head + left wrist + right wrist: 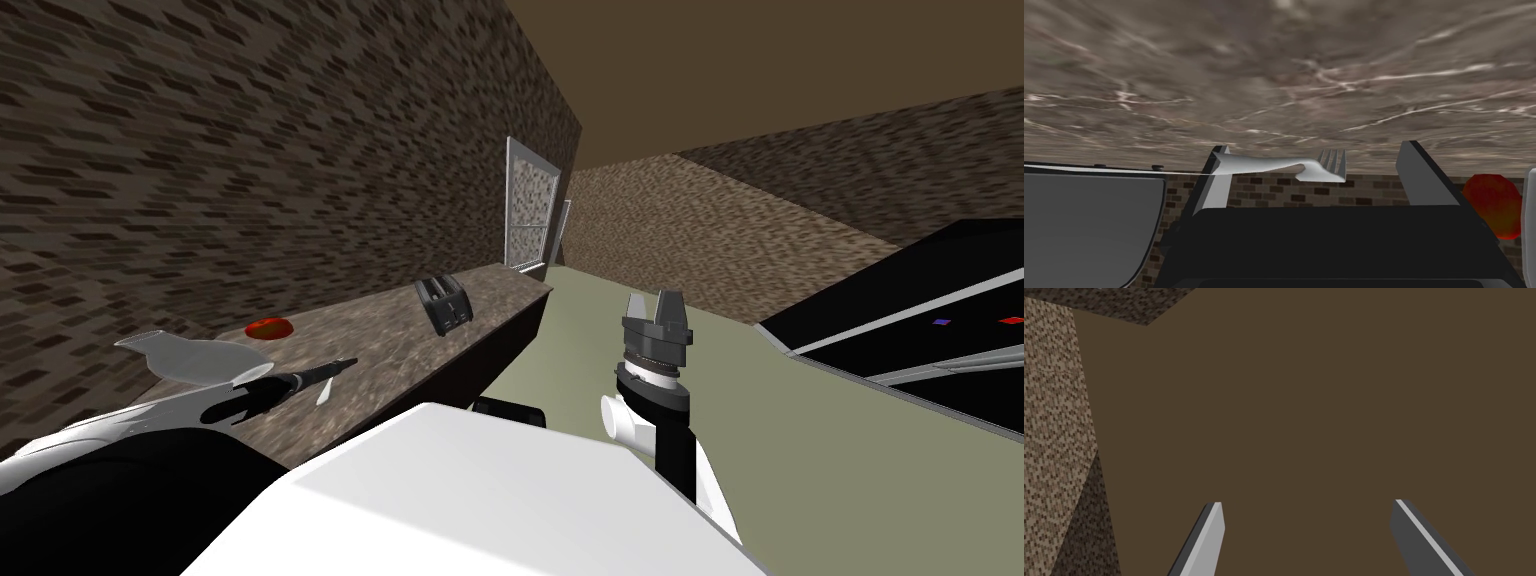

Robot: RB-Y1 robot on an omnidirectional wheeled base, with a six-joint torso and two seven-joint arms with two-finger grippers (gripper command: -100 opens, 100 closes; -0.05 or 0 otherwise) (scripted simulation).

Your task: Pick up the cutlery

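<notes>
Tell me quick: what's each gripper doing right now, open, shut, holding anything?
Left gripper: open, the fork lies between its fingers on the counter, not gripped.
Right gripper: open, holding nothing.

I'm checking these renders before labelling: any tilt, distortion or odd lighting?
Head view: rolled and wide-angle, so the counter slants and the walls splay; no cast shadows on it. Left wrist view: upside down, counter above the fork. Right wrist view: no glare on the fingers.
</notes>
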